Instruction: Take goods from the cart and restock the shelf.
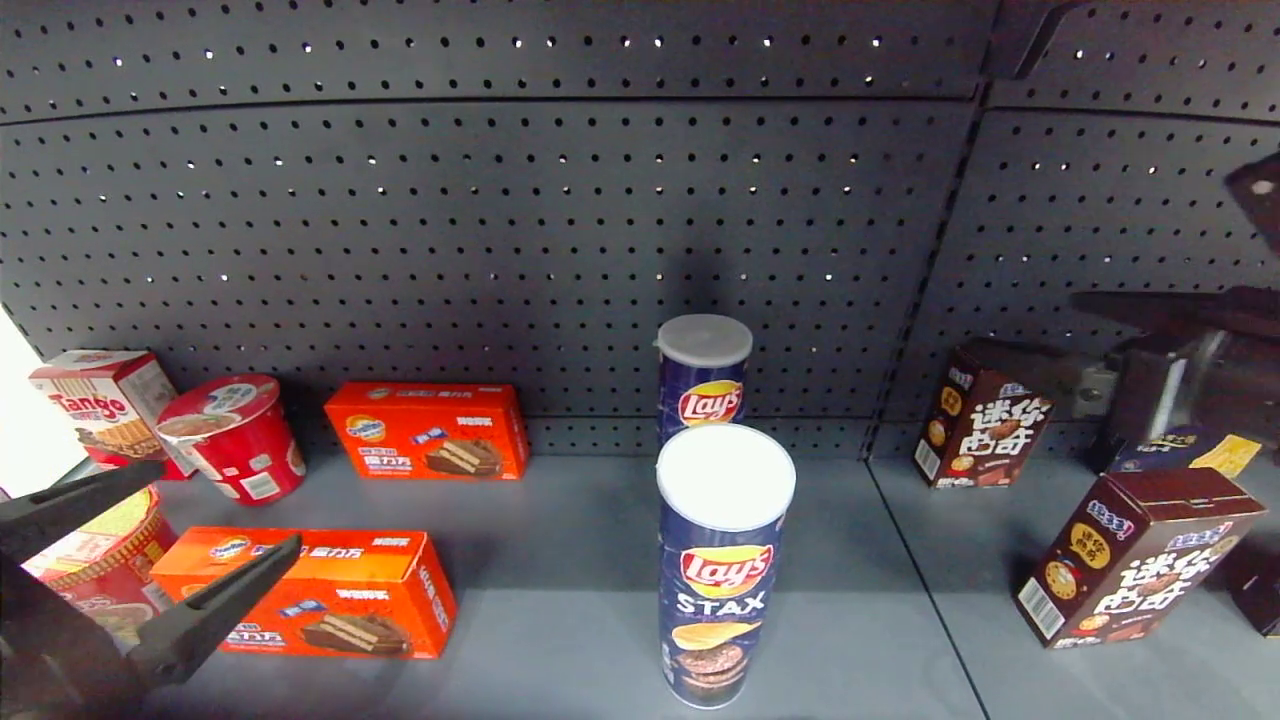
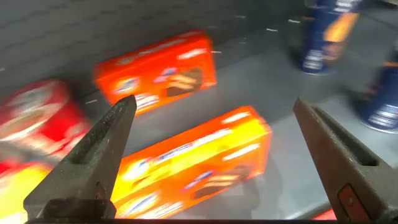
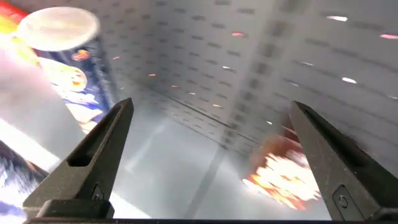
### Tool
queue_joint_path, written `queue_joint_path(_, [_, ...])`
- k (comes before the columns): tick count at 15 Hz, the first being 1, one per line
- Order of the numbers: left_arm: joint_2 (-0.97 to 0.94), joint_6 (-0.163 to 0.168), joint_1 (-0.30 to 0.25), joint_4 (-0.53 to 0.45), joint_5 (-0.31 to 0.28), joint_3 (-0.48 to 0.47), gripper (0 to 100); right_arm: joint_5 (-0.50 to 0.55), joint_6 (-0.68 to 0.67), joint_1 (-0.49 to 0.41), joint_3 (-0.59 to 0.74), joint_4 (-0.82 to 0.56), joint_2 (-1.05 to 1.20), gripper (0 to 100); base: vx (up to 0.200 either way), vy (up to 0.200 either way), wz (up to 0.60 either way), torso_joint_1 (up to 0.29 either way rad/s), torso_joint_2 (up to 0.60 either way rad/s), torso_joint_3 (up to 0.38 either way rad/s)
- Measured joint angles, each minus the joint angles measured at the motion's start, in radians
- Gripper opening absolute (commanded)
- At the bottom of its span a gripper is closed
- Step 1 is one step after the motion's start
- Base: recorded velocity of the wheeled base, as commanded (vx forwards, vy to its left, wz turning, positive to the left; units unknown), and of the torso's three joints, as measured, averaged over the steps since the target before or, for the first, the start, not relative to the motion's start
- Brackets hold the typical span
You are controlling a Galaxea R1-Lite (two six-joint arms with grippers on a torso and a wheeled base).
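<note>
We log left claw (image 1: 228, 505) (image 2: 212, 102) wide apart, empty, over the front orange box (image 1: 330, 590) on the shelf (image 1: 580, 560) | right claw (image 3: 211, 104) wide apart, empty, facing the back panel (image 3: 261, 56) | chip can (image 1: 722, 560) upright mid-shelf.

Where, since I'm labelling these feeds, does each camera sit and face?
Head: robot's head, facing down at the shelf; left hand shows.
Left wrist: left arm, facing the front orange box past the open left hand.
Right wrist: right arm, facing a chip can past the open right hand.
Head and left wrist share that box.
</note>
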State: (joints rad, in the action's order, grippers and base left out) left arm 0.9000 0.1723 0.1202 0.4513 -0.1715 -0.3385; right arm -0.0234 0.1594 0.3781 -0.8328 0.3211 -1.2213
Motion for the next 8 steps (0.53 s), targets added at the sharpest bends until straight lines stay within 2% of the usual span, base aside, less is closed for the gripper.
queue_joint_path(2, [-0.069, 0.0, -0.06, -0.001, 0.012, 0.036, 100, -0.004, -0.017, -0.077, 0.084, -0.001, 0.116, 100, 0.0, 0.0, 0.0, 0.0, 0.0, 0.0])
queue_joint_path(5, [-0.195, 0.0, -0.092, -0.038, 0.066, 0.114, 100, 0.0, -0.049, -0.139, 0.24, -0.002, 0.277, 100, 0.0, 0.0, 0.0, 0.0, 0.0, 0.0])
queue_joint_path(8, [-0.366, 0.001, -0.099, -0.194, 0.118, 0.156, 100, 0.003, -0.058, -0.223, 0.394, -0.003, 0.435, 100, 0.0, 0.0, 0.0, 0.0, 0.0, 0.0])
